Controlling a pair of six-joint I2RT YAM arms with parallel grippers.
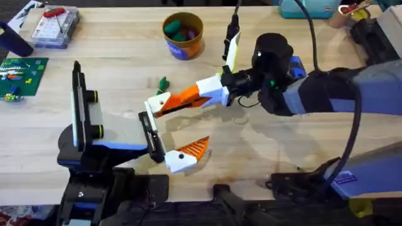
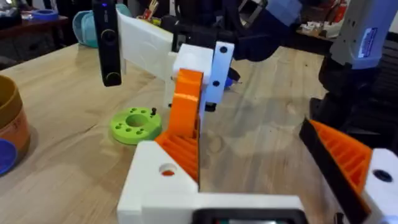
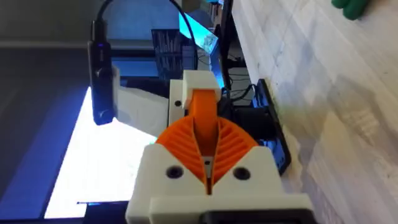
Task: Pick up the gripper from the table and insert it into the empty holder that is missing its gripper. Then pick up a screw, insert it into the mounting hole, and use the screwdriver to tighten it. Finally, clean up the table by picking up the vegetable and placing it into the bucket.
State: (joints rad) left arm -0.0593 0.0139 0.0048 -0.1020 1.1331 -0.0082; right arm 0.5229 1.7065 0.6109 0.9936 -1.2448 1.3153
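My right gripper [image 1: 179, 99] [image 3: 205, 140] is shut on the gripper [image 1: 158, 103] [image 3: 200, 93], pinching its smooth orange wedge, with the white base pointing away. That base sits at the far end of the black holder [image 1: 151, 135]; I cannot tell whether it is seated. A ribbed orange twin finger [image 1: 185, 154] [image 2: 348, 158] sticks out of the holder's near end. The left gripper [image 1: 181, 129] [image 2: 261, 168] stands open around nothing. The orange-brown bucket [image 1: 183, 37] [image 2: 9, 124] holds green pieces. A small green item [image 1: 163, 82] lies on the table [image 1: 282, 144].
In the left wrist view a lime-green disc with holes [image 2: 135, 124] carries a small black screw [image 2: 153, 112]. A clear parts box [image 1: 55, 26] with a red-handled tool on it stands at the back left, a green board [image 1: 22, 72] beside it. Cables trail from the right arm.
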